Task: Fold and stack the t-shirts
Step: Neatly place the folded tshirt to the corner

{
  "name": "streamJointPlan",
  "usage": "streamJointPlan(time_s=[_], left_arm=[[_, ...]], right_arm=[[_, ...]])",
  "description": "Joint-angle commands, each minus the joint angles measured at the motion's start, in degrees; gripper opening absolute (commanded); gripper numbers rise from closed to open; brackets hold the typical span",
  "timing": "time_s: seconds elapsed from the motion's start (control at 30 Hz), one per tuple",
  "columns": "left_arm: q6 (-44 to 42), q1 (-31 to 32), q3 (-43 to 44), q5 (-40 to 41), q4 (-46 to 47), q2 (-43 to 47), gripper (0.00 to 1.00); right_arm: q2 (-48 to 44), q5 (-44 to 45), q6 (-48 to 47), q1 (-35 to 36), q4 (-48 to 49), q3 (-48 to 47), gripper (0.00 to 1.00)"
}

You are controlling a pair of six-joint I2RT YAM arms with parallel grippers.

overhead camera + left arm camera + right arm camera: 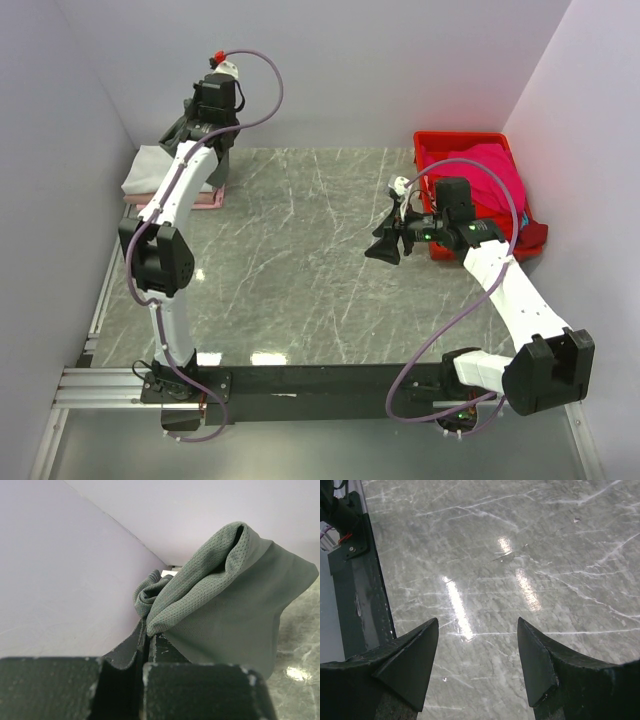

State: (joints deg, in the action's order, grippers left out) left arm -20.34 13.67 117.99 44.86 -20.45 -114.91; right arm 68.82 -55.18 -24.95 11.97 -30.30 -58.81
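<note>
Left gripper (146, 636): jaws pressed shut, with a fold of the charcoal-grey t-shirt (225, 610) pinched between the tips. In the left wrist view the cloth bunches at the fingers, showing a mesh-textured side and a smooth side. A pale wall (60, 580) is behind it, and a strip of the marbled table (300, 650) shows at the right.

From above, my left gripper (207, 122) is at the far-left corner of the table (300, 260), with my arm stretched out toward it. Dark cloth of the charcoal-grey t-shirt (222, 165) hangs around the fingers. Just beside and under it is a pile with a white t-shirt (140, 172) on top of a pale pink t-shirt (208, 200). I cannot tell whether the grey cloth touches the pile.

Right gripper (477, 630): jaws wide apart, nothing between them. Only bare grey marble shows in the gap. The black base rail (355, 590) runs along the left edge of that view.

From above, my right gripper (385, 248) hangs over the right half of the table and points toward its middle. Just behind that wrist, at the far-right corner, is the red crate (462, 139), with a magenta t-shirt (495, 170) heaped inside it.
</note>
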Motion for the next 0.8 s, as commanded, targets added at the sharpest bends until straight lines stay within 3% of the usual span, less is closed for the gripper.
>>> streamJointPlan(time_s=[0.0, 0.77], left_arm=[[-0.67, -1.01, 2.50, 0.32, 2.87, -0.66, 0.00], [-0.40, -8.31, 5.93, 0.23, 6.82, -8.83, 0.00]], right_arm=[[-1.67, -1.42, -0.10, -0.63, 0.16, -0.43, 0.71], [-0.62, -2.92, -0.10, -1.59, -0.81, -0.61, 0.71]])
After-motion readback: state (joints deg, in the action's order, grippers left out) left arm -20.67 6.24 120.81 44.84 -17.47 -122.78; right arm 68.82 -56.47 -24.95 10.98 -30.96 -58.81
